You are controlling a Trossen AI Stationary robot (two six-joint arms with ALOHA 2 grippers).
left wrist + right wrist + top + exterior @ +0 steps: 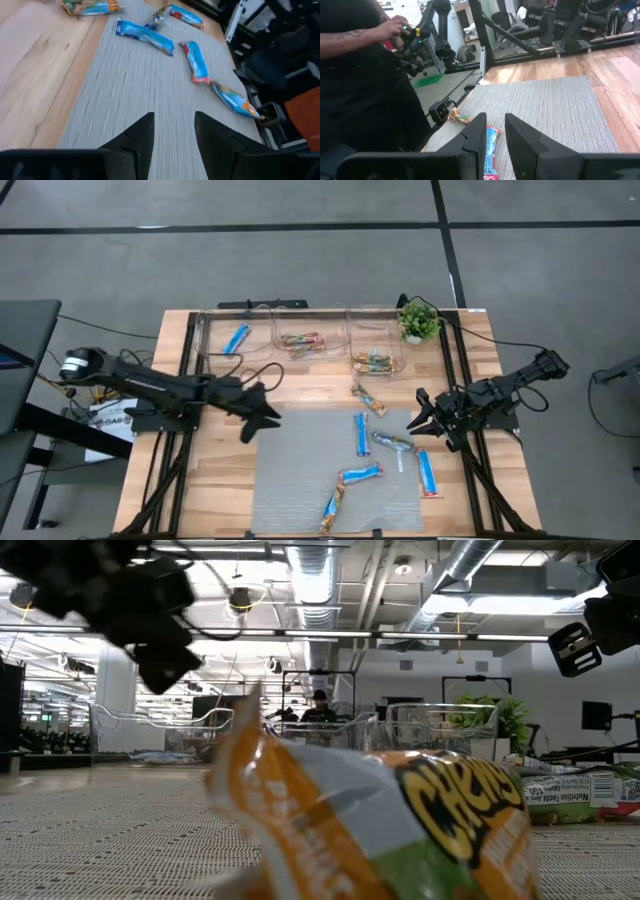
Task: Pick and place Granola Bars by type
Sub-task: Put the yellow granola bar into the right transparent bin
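Left gripper (262, 418) is hovering over the mat's (300, 480) far-left corner, jaws apart, holding nothing; in its wrist view the fingers (141, 140) are showing bare mat between them. Right gripper (428, 418) is hanging at the mat's right edge, jaws apart and empty, with a blue bar (490, 150) lying on the mat just under the fingers (476, 132).

Bars are split between bins and bench. Three clear bins (290, 325) are sitting along the bench's (200, 470) far edge: the left bin is holding one blue bar (236, 339), the middle bin red-and-green bars (302, 340), the right bin orange-brown bars (372, 362). A potted plant (419, 320) is standing at the far-right corner, just beside the right bin.

Loose bars:
- one orange-brown bar (369, 400) is lying on bare wood between the right bin and the mat
- a blue bar (361, 434) is lying mid-mat
- a silvery-green bar (393, 443) is lying just right of it
- a blue bar (427, 472) is lying near the mat's right edge
- a blue bar (360, 475) is lying toward the near edge, with an orange-brown bar (332, 508) touching its end

Low view is mostly blocked by a close orange wrapper (380, 830). In the right wrist view a person (365, 80) is standing off the bench, holding a controller (412, 42).
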